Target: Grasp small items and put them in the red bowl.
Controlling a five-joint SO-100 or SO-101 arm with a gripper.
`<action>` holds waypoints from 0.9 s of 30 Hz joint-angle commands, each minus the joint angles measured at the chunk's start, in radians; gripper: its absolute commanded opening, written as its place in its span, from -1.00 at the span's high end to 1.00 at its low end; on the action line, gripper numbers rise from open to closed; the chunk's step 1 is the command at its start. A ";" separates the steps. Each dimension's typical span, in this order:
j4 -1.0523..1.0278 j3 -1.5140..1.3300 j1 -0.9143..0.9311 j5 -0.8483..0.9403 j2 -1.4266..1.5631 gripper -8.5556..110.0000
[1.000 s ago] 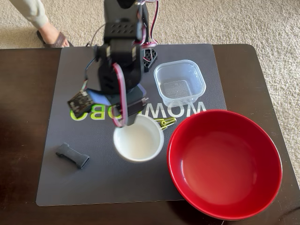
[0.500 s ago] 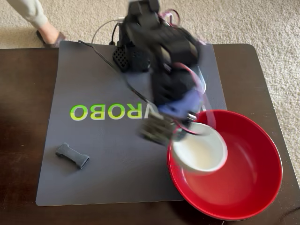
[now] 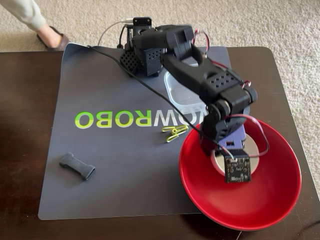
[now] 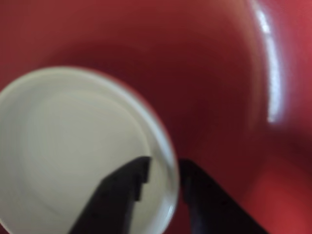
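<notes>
The red bowl [image 3: 260, 200] sits at the mat's front right in the fixed view, and its inside fills the wrist view [image 4: 219, 73]. The small white dish [image 3: 251, 149] lies low inside it, mostly hidden under my arm [image 3: 200, 75]. In the wrist view my gripper [image 4: 165, 168] straddles the white dish's [image 4: 73, 146] rim, one finger inside and one outside, shut on it. A yellow-green clip [image 3: 174, 132] lies just left of the bowl. The dark grey oblong piece [image 3: 77, 166] rests at the mat's front left. The clear tub [image 3: 176, 90] is partly covered by the arm.
A circuit board [image 3: 236, 169] dangles from the wrist over the bowl. The dark mat [image 3: 110, 190] with "ROBO" lettering covers most of the brown table [image 3: 25, 150]. A person's foot [image 3: 50, 36] stands on the carpet at the top left.
My arm swung right from the mat's middle, carrying the white dish over the red bowl's rim and lowering it into the bowl. The clip and the tub show again.
</notes>
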State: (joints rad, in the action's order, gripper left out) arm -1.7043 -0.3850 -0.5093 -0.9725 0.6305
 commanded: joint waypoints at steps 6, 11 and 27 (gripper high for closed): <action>-0.002 0.075 -0.040 0.098 0.081 0.03; 0.000 0.141 -0.006 0.235 0.218 -0.06; 0.008 -0.466 0.692 0.910 0.667 0.05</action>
State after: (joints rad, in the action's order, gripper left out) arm -1.7058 -0.7624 0.0368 -0.0982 1.2241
